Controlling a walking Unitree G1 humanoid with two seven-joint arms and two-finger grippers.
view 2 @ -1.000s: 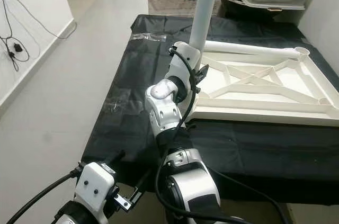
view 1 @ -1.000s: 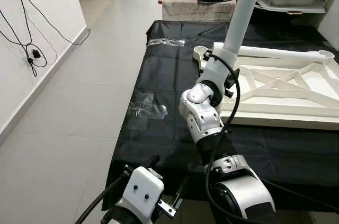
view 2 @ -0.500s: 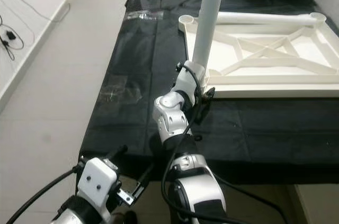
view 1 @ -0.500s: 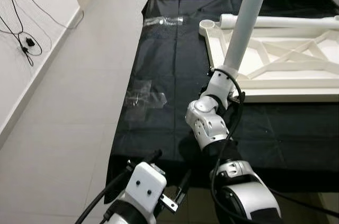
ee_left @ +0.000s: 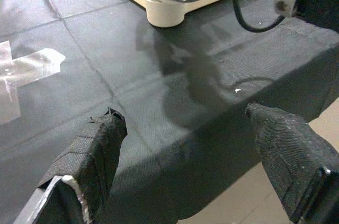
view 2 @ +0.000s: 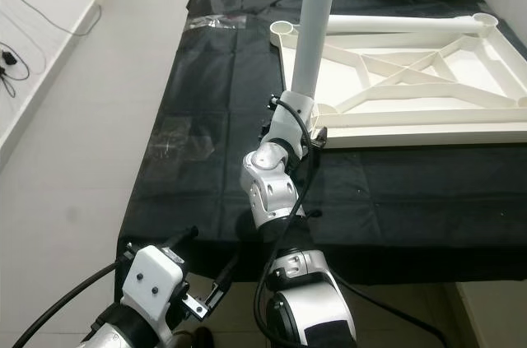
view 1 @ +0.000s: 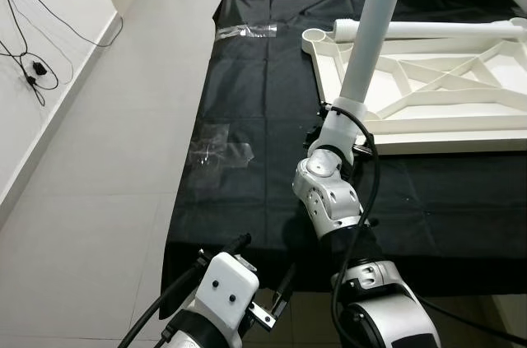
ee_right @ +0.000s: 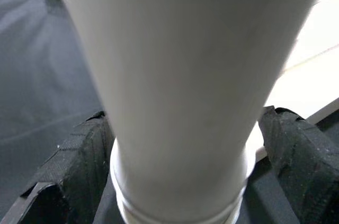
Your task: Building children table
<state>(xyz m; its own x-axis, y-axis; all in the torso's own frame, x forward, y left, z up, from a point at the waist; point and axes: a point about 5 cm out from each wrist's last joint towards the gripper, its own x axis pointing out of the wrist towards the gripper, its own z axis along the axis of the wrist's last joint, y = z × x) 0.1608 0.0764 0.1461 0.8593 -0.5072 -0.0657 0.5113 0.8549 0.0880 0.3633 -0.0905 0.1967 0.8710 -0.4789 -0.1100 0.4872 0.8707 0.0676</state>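
Right tool [ee_right: 177,181]: gripping the lower end of a white table leg [view 1: 372,27]; black fingers [ee_right: 74,155] are pressing against either side of the tube in the right wrist view.
Table leg: standing almost upright, leaning slightly, rising out of the top of the eye views; its lower end is sitting just at the near edge of the white table frame [view 1: 428,93].
Table frame: lying flat, underside up, on the far right part of the desk [view 1: 247,101]; diagonal ribs are crossing inside its raised rim.
Frame corner socket [view 1: 317,36]: round, open, holding nothing.
Second leg [view 1: 436,29]: lying along the far edge of the frame, touching it.
Desk: wearing a black cloth; two clear tape patches, one near the far left edge [view 1: 244,31], one towards the near left [view 1: 218,146].
Left tool [ee_left: 185,144]: hanging low, off the near left corner of the desk; fingers [ee_left: 95,150] are spread wide and holding nothing, with the cloth's edge between them in the left wrist view.
Floor [view 1: 99,159]: pale tiles, left of the desk.
Wall [view 1: 41,11]: white, with black cables [view 1: 33,76] hanging against it.
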